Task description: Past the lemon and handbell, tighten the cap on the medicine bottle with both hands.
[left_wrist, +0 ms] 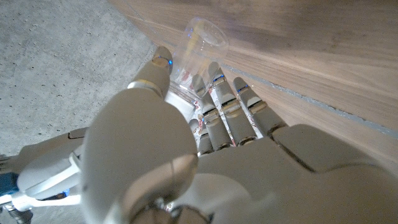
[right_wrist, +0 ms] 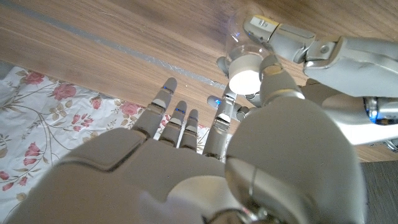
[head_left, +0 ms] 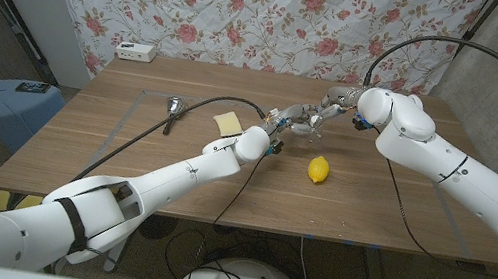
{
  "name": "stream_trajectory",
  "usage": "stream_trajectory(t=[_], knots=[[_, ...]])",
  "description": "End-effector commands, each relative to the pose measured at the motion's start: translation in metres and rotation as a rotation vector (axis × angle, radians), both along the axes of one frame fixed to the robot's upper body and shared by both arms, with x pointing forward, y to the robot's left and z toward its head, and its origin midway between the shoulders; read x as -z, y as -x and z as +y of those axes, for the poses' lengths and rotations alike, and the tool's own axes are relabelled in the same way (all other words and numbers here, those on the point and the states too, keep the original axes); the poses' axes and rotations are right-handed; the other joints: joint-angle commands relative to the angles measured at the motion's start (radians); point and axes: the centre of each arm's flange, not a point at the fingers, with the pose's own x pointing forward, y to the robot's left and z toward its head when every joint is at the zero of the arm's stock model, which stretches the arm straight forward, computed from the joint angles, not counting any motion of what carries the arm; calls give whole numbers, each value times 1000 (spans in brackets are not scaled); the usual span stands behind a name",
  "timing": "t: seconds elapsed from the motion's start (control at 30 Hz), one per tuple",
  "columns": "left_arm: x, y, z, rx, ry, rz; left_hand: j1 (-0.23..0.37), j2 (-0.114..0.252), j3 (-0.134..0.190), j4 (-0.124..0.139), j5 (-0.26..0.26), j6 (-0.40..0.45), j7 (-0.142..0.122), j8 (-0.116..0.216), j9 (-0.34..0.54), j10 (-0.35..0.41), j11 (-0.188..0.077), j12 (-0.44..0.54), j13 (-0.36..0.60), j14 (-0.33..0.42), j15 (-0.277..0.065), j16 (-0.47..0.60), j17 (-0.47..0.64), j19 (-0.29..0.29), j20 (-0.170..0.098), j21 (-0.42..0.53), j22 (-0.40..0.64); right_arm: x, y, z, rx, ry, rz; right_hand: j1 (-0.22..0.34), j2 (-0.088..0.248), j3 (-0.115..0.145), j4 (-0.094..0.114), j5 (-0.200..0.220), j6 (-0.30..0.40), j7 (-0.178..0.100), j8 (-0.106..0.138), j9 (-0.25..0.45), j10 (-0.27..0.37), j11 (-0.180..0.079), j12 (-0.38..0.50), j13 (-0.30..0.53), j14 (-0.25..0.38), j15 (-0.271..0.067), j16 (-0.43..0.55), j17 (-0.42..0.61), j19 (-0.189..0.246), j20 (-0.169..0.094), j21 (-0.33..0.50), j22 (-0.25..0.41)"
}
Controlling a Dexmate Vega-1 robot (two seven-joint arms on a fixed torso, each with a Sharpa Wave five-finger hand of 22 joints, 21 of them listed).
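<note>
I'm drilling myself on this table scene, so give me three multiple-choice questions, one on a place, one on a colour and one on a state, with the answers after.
1. Where does the lemon lie?
A. on the table nearer the robot than both hands
B. on the blue bin
C. against the flowered curtain

2. What colour is the medicine bottle's cap?
A. red
B. white
C. black

3. What is the left hand doing?
A. resting away from everything
B. pressing the lemon
C. gripping the clear medicine bottle

Answers: 1 A, the head view shows it on bare wood in front of the hands. 2 B, the right wrist view shows a white disc. 3 C, its fingers wrap the bottle.
</note>
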Motion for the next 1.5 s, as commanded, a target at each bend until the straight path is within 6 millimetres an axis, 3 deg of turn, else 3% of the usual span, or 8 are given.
stream_trajectory(t=[0.03,0.93,1.5], knots=[[0,1,-2,7,-3,-2,7,15,77,73,6,3,-6,3,3,37,-28,6,5,24,-67,3,3,0,6,-1,1,4,1,-3,10,-22,-25,4,1,9,0,-1,20,-1,10,1,17,4,11,2,18,-5,9,3,14,-2,7,1],[1,2,1,2,4,-1,7,14,77,73,6,4,-7,3,3,38,-27,6,5,24,-66,4,3,1,6,0,1,10,-4,-4,49,-56,-34,-113,27,-14,53,-6,127,29,25,-4,103,16,20,1,66,-15,22,10,59,-27,9,3],[1,1,3,-1,10,-2,8,14,77,73,6,4,-8,3,3,36,-28,6,5,24,-64,3,3,0,6,-1,1,11,-3,2,72,-38,-79,-157,25,-33,53,-4,239,53,45,-9,178,10,28,-1,115,-26,30,5,99,-40,14,4]])
